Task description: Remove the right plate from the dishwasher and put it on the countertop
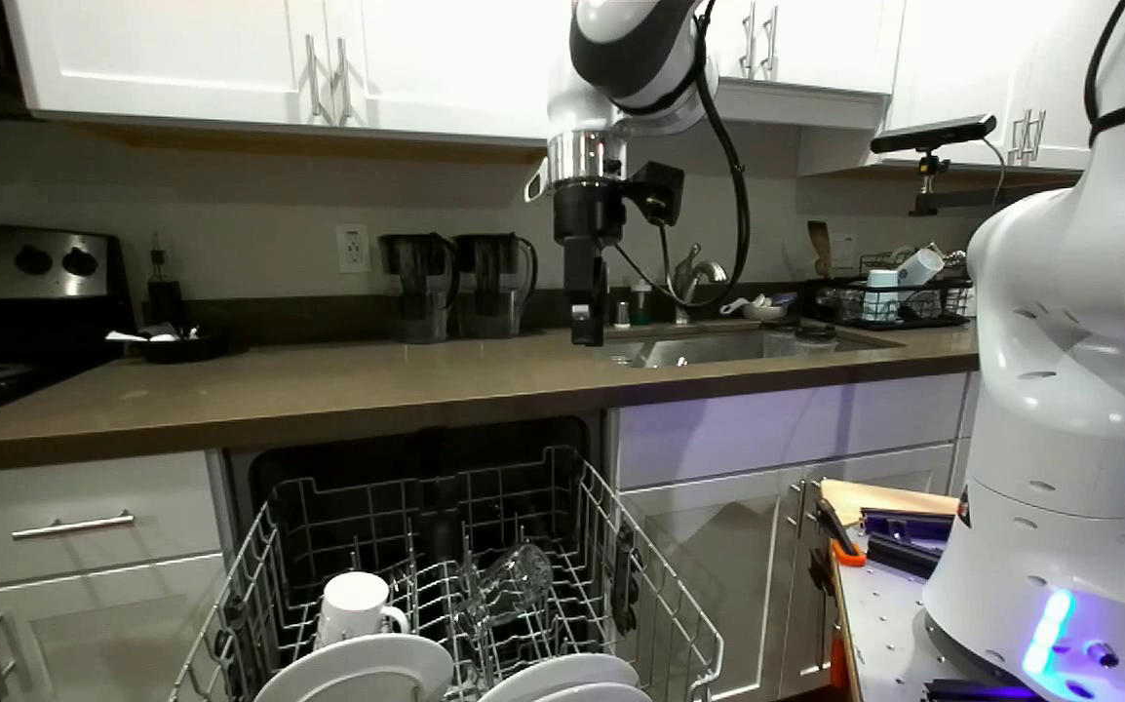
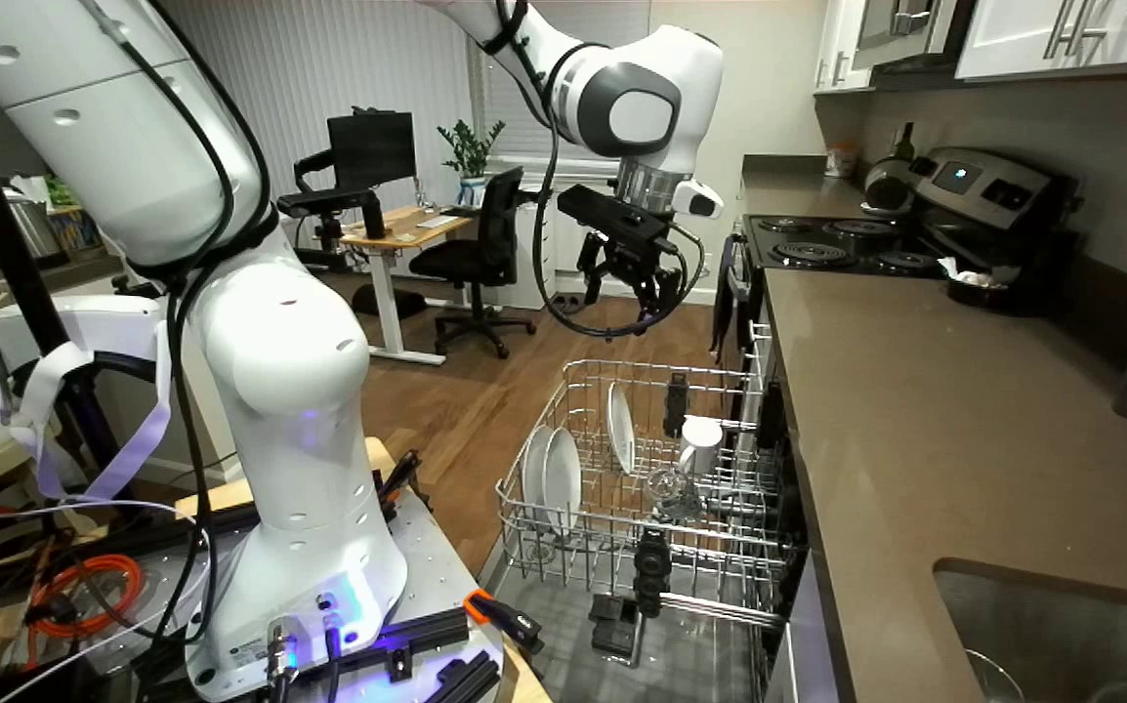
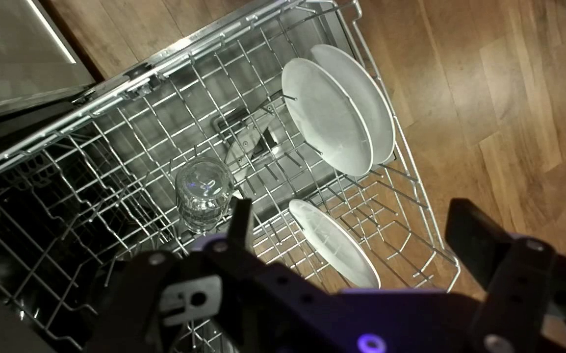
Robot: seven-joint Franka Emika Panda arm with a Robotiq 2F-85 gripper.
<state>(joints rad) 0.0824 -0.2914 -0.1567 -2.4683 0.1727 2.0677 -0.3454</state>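
Examiner: Condition of the hand [image 3: 351, 218]?

Clerk: Black, angular linkages. The fingers [image 3: 472, 235] stand spread wide in the wrist view, with a clear gap between.

Examiner: The arm [image 2: 280, 332] behind it?

Clerk: Glossy white shells, dark grey joint caps, a bright metal collar [image 1: 584, 156] just above the hand, and a looped black cable [image 1: 740, 175].

Examiner: Where is the task's item?

Clerk: Seen facing the dishwasher [image 1: 368, 448] in an exterior view, a right-hand pair of plates [image 3: 339, 110] stands on edge, one just beside the other, among the tines of the grey wire rack [image 1: 653, 556]. Both are round, white, smooth and unpatterned. Which of the two is meant, I cannot tell. A similar single plate [image 3: 334, 245] stands apart from them and shows below the gap between the fingers.

Examiner: Other contents?

Clerk: A smooth white mug [image 1: 353, 604] with a loop handle, and a clear glass [image 3: 203, 193] with a textured wall, both in the rack.

Examiner: The worktop [image 1: 348, 385]?

Clerk: Smooth brown slab, thin flat edge, above white cabinets [image 1: 718, 546] with metal bar handles. Two clear pitchers [image 1: 414, 292] with dark tops stand at its rear. At one end is a black stovetop [image 2: 852, 244] with coil burners.

Examiner: Markings?

Clerk: Fine print on the arm's base [image 2: 300, 586] and the stove's lit display [image 2: 957, 176]: both too small to read.
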